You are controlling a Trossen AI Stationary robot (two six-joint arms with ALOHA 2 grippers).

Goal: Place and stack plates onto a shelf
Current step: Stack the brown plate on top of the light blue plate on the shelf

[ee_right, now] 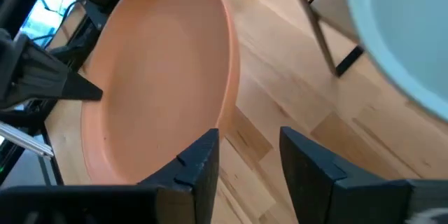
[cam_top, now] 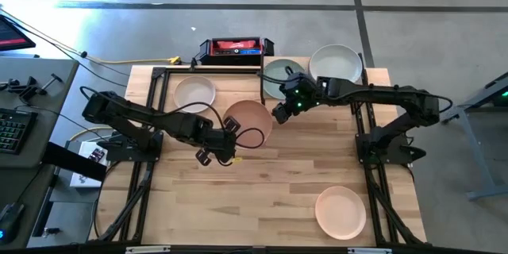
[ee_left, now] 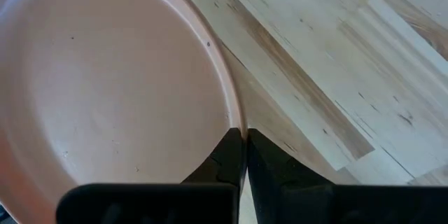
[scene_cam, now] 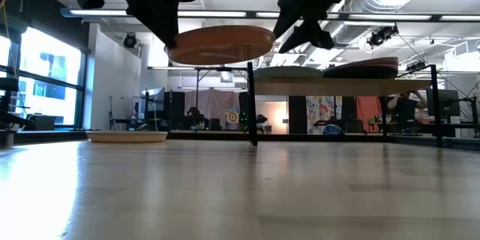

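Note:
A peach plate point(cam_top: 248, 119) hangs in the air over the middle of the table, seen edge-on in the low view point(scene_cam: 221, 43). My left gripper point(cam_top: 228, 131) is shut on its rim at the near left. My right gripper point(ee_right: 248, 157) stands open at the plate's right edge point(cam_top: 279, 113), with the rim just beside one finger. The shelf point(scene_cam: 337, 83) stands at the far right. A sage green plate point(cam_top: 282, 71) and a pale plate point(cam_top: 335, 63) lie on it. My left gripper pinches the peach plate's rim point(ee_left: 238, 122) between its two shut fingers, one on the inner face and one on the outer. The fingers slant down from the table's left. The plate is lifted clear of the table, nearly level. My right gripper: whether its finger point(ee_right: 199, 157) touches the rim, I cannot tell.
A cream plate point(cam_top: 194, 91) lies on the table at the far left, also in the low view point(scene_cam: 127, 136). Another cream plate point(cam_top: 341, 210) lies near the front right. A red and black box point(cam_top: 234, 48) sits beyond the far edge. The shelf's black leg point(scene_cam: 252, 105) stands behind the lifted plate.

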